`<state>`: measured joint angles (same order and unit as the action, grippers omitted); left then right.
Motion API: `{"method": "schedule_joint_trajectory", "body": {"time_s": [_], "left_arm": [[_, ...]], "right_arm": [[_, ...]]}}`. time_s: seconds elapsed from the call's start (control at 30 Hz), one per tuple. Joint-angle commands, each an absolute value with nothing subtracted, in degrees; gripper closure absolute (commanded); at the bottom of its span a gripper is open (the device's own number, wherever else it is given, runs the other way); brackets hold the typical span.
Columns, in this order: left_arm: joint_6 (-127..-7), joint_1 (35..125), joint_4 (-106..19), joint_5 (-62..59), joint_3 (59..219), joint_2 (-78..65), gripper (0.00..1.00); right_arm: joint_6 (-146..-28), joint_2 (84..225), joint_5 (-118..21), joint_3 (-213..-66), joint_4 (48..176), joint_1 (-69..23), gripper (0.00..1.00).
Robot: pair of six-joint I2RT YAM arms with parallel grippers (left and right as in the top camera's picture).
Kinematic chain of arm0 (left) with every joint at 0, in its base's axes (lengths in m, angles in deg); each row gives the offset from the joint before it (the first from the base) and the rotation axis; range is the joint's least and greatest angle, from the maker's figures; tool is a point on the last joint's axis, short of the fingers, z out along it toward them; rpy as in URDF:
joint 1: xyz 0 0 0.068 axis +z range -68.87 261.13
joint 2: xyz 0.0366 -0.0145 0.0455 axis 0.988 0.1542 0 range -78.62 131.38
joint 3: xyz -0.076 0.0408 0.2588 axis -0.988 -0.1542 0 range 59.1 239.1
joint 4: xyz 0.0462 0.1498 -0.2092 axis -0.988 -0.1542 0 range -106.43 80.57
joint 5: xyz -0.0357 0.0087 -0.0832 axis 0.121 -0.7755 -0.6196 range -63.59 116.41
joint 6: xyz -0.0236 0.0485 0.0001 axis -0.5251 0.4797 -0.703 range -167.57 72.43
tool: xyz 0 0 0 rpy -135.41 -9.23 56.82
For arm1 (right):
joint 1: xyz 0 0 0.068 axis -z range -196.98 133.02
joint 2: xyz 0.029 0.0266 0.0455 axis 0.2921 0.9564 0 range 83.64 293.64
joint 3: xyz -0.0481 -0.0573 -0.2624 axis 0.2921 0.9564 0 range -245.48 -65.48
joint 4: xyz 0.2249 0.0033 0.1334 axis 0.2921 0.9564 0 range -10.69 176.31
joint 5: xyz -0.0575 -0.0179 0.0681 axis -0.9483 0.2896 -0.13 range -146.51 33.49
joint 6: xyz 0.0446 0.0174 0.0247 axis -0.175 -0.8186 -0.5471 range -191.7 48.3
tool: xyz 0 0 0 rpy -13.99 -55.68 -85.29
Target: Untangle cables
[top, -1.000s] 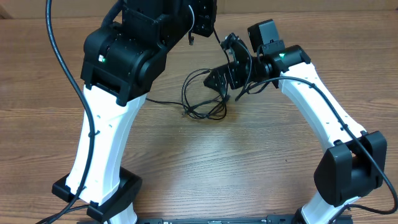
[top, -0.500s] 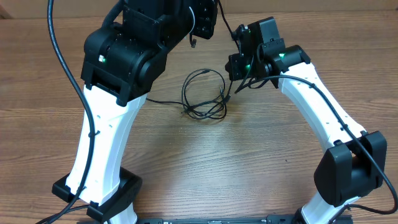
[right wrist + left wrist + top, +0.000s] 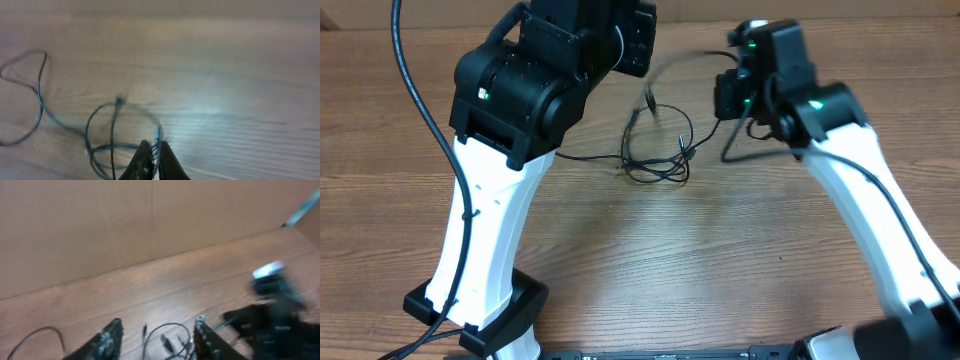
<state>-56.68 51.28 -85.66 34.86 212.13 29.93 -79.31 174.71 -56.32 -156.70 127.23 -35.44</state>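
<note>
The cables (image 3: 660, 150) lie as thin black loops on the wooden table between my two arms. In the left wrist view the left gripper (image 3: 157, 332) hangs open above the cables (image 3: 172, 340), several small plugs showing between its fingers (image 3: 111, 339), which hold nothing. The right gripper (image 3: 730, 95) is to the right of the pile and blurred by motion. In the right wrist view the right gripper (image 3: 154, 149) is shut on one strand of the cables (image 3: 100, 135), which runs from the jaws to a loop on the left.
A cardboard wall (image 3: 125, 220) stands behind the table. A thick black arm cable (image 3: 415, 90) hangs at the left. One thin cord (image 3: 585, 160) trails left from the pile under the left arm. Both arm bases stand at the front edge.
The left gripper has opened and let go. The right gripper has shut on a strand and swung right, and the pile has shifted slightly right.
</note>
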Motion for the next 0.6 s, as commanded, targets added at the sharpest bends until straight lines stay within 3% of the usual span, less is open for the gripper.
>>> {"method": "schedule_joint_trajectory", "body": {"time_s": [0.0, 0.27, 0.57], "left_arm": [[-57.00, 51.98, -86.73, 36.06, 212.56, 29.38, 0.50], [-57.05, 51.96, -89.31, 36.04, 212.56, 29.38, 0.50], [-57.05, 51.96, -90.47, 36.04, 212.56, 29.38, 0.51]], "right_arm": [[-78.22, 167.82, -67.25, -158.63, 126.80, -35.22, 0.96], [-67.10, 158.18, -84.04, -158.63, 116.44, -35.22, 0.96], [-54.20, 153.48, -103.99, -158.63, 95.54, -33.78, 0.96]]}}
